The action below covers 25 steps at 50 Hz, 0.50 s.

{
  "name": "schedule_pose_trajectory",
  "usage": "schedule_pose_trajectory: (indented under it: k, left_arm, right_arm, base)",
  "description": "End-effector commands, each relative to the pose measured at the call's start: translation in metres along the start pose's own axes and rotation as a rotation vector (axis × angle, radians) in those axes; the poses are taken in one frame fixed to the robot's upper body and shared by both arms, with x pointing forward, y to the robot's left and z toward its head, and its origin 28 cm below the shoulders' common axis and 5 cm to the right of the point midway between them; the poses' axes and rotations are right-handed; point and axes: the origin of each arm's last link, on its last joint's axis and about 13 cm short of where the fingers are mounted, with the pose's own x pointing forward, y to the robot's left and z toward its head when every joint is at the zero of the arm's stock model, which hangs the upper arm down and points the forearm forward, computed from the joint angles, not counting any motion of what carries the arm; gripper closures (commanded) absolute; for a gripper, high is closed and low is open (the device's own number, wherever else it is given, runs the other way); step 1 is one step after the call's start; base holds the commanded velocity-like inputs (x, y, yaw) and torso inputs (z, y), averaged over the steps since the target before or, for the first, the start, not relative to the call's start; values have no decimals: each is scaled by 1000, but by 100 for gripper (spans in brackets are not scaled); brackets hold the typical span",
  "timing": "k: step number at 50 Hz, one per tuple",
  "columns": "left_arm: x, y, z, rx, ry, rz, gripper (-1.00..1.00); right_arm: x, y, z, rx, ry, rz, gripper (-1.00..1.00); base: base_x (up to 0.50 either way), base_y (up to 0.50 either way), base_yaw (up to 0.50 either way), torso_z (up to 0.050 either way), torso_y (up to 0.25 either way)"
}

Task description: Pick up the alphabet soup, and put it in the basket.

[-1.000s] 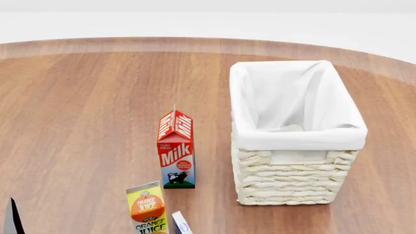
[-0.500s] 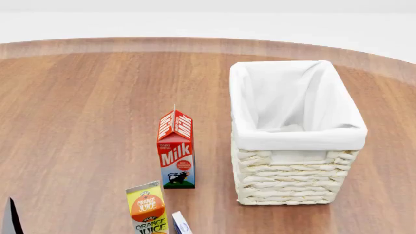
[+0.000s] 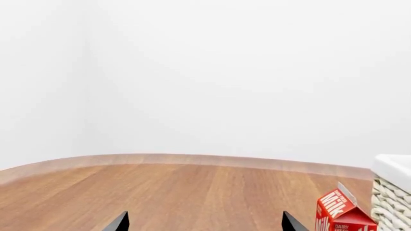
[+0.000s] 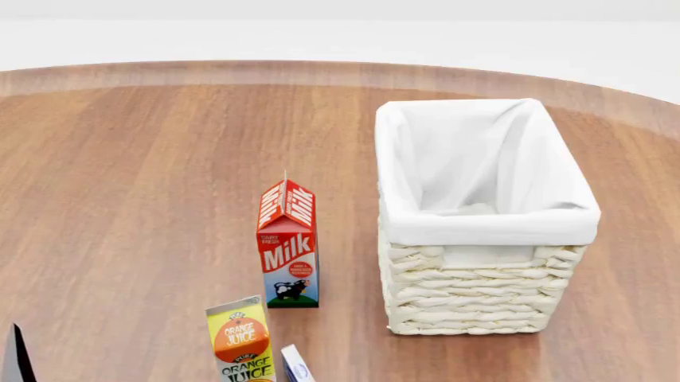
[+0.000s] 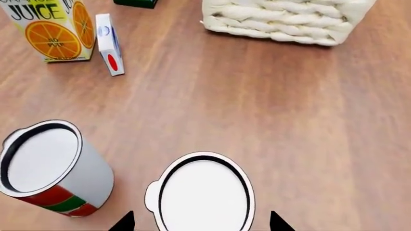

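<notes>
The alphabet soup [image 5: 204, 195] stands upright on the wooden table [image 5: 308, 125], seen from straight above in the right wrist view as a white top with a dark ring; its label does not show from this angle. It sits directly under the right gripper [image 5: 201, 222], whose two dark fingertips flank the can's near rim, one on each side, set wide with the can between them. Whether they touch it cannot be told.

Just beside the can stands a second can [image 5: 55, 168] with a red and green band, upright, with a narrow strip of bare table between the two. Beyond lie the orange juice carton [image 5: 55, 29] and a small white box [image 5: 109, 43] with a red and blue mark, close together. The basket [image 5: 286, 19] stands farther off across open wood, with bare table between it and the soup.

In the head view the soup is out of frame. The basket [image 4: 483, 231] stands at the right with its white lining open upward; the milk carton [image 4: 287, 247] is upright near its left side, apart from it. Bare table extends to the far curved edge.

The left gripper [image 3: 204, 222] is held level over the table, fingertips spread wide, holding nothing.
</notes>
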Motion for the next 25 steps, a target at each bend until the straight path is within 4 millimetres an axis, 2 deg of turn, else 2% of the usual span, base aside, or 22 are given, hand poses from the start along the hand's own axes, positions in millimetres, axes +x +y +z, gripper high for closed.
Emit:
schedule_pose_trajectory:
  k: [1, 25]
  left_arm:
    - [1, 3, 2, -11, 2, 23, -100]
    - [1, 3, 3, -13, -3, 21, -100]
  right_arm:
    - [5, 1, -1, -3, -3, -7, -100]
    - [11, 0, -5, 8, 14, -2, -100]
  base:
    - [0, 0, 0, 0, 0]
    - [0, 0, 0, 0, 0]
